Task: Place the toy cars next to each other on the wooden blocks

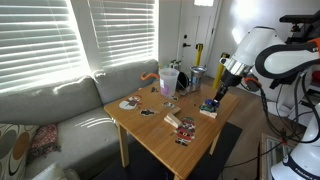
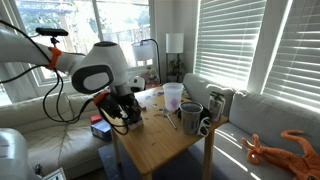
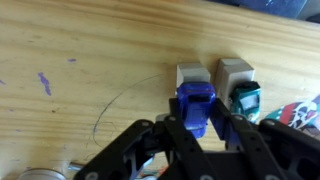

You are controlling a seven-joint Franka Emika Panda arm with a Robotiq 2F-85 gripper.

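In the wrist view my gripper [image 3: 197, 121] is shut on a blue toy car [image 3: 195, 103], with one dark finger on each side of it. The car's nose lies over a pale wooden block [image 3: 188, 73]. Right beside it a teal-dark toy car [image 3: 246, 100] rests on another wooden block [image 3: 233, 68], and the two blocks stand side by side. In an exterior view the gripper [image 1: 216, 94] hangs low over the blocks [image 1: 209, 108] near the table's edge. The arm hides them in an exterior view where the gripper [image 2: 124, 112] shows.
On the wooden table [image 1: 160, 135] stand a pale cup [image 1: 169, 80] and a grey mug [image 1: 199, 74]. Red-and-white striped items [image 1: 184, 126] lie toward the front. A purple mark [image 3: 44, 82] stains the wood. A sofa [image 1: 50, 115] flanks the table.
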